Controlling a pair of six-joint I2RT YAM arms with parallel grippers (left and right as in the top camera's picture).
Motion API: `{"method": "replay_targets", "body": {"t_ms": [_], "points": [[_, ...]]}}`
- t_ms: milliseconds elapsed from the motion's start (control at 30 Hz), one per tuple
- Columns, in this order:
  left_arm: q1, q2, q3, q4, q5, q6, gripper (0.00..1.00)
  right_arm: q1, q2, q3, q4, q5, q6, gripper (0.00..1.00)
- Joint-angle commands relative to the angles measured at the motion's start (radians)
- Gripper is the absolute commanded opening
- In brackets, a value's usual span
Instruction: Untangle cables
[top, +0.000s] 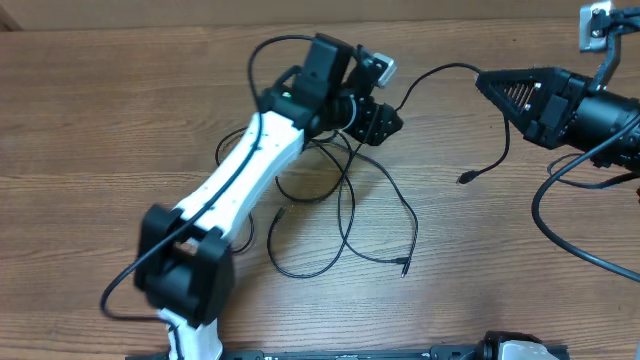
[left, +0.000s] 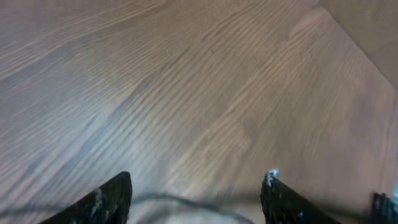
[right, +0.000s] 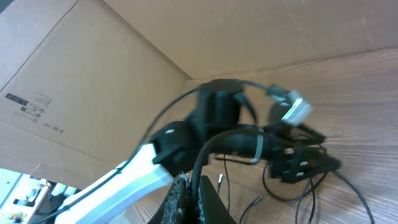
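The cables (top: 345, 190) lie as a loose tangle of thin black strands on the wooden table (top: 120, 110), with plug ends at the front (top: 403, 268) and right (top: 465, 178). My left gripper (top: 388, 122) hovers over the tangle's far edge. In the left wrist view it (left: 199, 186) is open, with one blurred strand (left: 186, 202) lying between the fingers. My right gripper (top: 482, 82) is at the right, shut on a cable that arcs left toward the tangle. The right wrist view shows those jaws (right: 189, 186) closed on that strand (right: 208, 152).
The left arm's white link (top: 240, 170) crosses the table diagonally over part of the tangle. A thick black arm wire (top: 560, 230) loops at the right edge. A metal bracket (top: 597, 25) is at the top right. A cardboard wall (right: 93, 74) stands behind the table.
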Motion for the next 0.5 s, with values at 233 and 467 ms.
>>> {"method": "replay_targets", "body": {"t_ms": [233,467], "points": [[-0.027,0.097,0.003,0.167,0.093,0.024,0.15,-0.003,0.033,0.011,-0.090,0.032,-0.064,0.04],[0.081,0.071,0.003,0.101,0.100,0.013,0.04,-0.003,0.079,0.011,-0.171,0.135,-0.086,0.04]]}}
